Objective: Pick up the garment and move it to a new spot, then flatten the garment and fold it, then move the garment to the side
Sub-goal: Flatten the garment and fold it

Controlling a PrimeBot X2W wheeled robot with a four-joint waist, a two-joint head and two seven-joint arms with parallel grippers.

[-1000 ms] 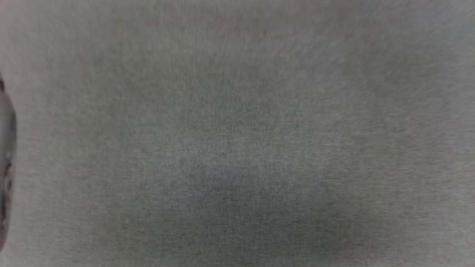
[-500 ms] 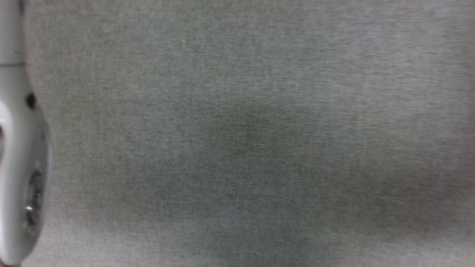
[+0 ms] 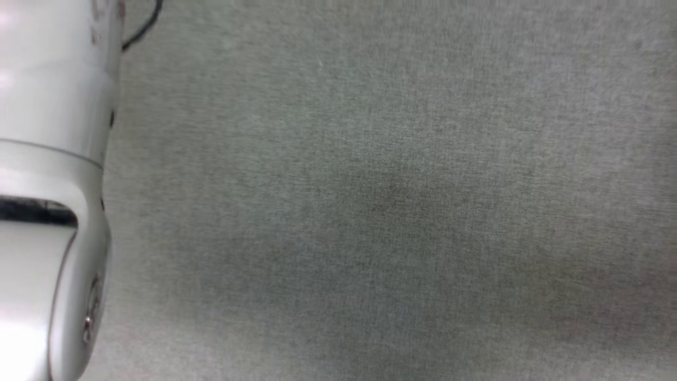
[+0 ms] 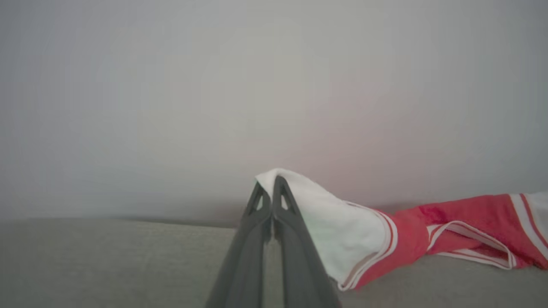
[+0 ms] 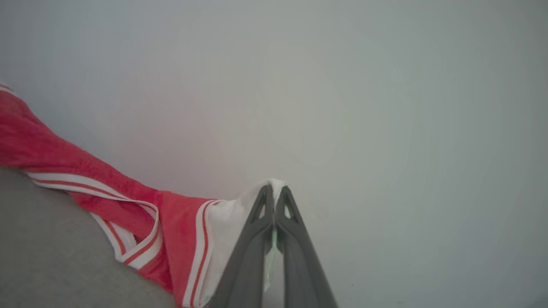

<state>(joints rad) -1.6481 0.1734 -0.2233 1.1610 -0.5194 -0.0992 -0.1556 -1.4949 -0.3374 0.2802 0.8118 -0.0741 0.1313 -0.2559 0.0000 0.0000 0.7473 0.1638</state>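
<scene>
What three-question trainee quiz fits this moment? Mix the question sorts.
1. True or false: the left claw is shut on the red jersey-style garment with white sleeves and striped trim.
2. Pick one: the right claw pinches (A) the garment's white sleeve cloth, (B) black lettering, (C) nothing.
3. Fill in: in the head view, a pale forearm shows at the left, over a ___ woven fabric surface.

Key: 1 true; 2 A; 3 grey.
</scene>
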